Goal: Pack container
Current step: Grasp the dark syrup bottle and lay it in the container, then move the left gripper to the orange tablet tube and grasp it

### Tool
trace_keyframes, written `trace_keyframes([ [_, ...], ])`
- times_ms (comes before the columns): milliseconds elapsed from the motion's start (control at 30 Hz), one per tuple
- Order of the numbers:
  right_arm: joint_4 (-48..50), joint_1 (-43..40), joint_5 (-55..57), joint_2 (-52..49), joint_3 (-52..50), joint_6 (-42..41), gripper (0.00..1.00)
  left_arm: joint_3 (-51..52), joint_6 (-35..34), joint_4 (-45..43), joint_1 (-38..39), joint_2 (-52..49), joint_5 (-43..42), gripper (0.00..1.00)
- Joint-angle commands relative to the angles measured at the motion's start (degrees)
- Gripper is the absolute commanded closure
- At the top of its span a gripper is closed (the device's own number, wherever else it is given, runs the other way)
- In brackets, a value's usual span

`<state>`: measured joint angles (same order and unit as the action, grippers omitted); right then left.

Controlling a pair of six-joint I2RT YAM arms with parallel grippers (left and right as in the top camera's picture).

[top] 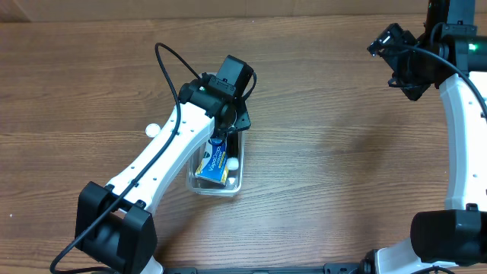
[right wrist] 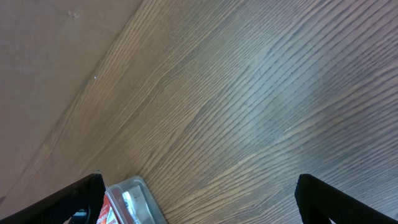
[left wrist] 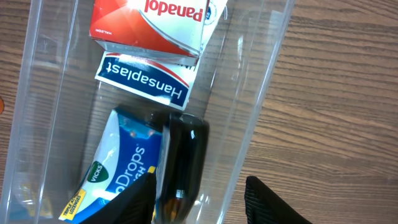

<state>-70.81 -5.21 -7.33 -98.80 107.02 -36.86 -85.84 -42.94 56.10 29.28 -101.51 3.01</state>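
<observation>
Container [left wrist: 262,87] beneath left pincer [left wrist: 199,186], half-open astride black item [left wrist: 184,155]; right pincer [right wrist: 199,184] wide-open, empty.

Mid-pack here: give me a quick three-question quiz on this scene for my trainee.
1. True or false: the red-and-white Panadol carton lies outside the clear plastic container.
2. The blue Vicks VapoDrops pack lies next to: A a glossy black object; B a green bottle; C a metal spoon.
3. Fill in: the right gripper's jaws stand ___.
Key: 1 false; 2 A; 3 open.
</observation>
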Motion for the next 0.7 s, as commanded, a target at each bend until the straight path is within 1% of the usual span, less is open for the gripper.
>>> trace_keyframes([
  [0,0.2,-0.1,-0.3,0.7,0.2,0.0,0.00,-0.1,1.2,-0.1,0.5,0.6,-0.1,0.53],
  [200,0.2,-0.1,-0.3,0.6,0.2,0.0,0.00,-0.1,2.3,1.3,0.5,0.6,-3.0,0.52],
  [267,0.2,-0.1,-0.3,0.6,0.2,0.0,0.00,-0.1,3.0,4.0,0.5,0.6,-3.1,0.51],
  [367,0.2,-0.1,-0.3,0.7,0.2,0.0,0.00,-0.6,6.6,6.3,-0.8,1.1,1.2,0.55],
  [400,0.1,-0.1,-0.3,0.7,0.2,0.0,0.00,-1.9,8.6,6.8,-1.9,1.8,1.5,0.56],
  [467,0.2,-0.1,-0.3,0.6,0.2,0.0,0.00,-7.3,10.5,10.5,-4.8,3.7,1.8,0.55],
  [500,0.2,-0.1,-0.3,0.6,0.2,0.0,0.00,-11.1,11.5,13.3,-6.4,5.0,3.6,0.51],
  [533,0.2,-0.1,-0.3,0.7,0.2,0.0,0.00,-14.1,12.3,15.4,-7.9,6.1,6.0,0.43],
  [567,0.2,-0.1,-0.3,0.7,0.2,0.0,0.00,-16.4,13.4,16.9,-9.2,7.0,8.0,0.31],
  [600,0.2,-0.1,-0.3,0.7,0.2,0.0,0.00,-18.6,14.8,18.3,-11.4,8.0,9.7,0.22],
  [667,0.2,-0.1,-0.3,0.7,0.2,0.0,0.00,-19.5,17.6,19.8,-16.2,9.4,10.3,0.18],
])
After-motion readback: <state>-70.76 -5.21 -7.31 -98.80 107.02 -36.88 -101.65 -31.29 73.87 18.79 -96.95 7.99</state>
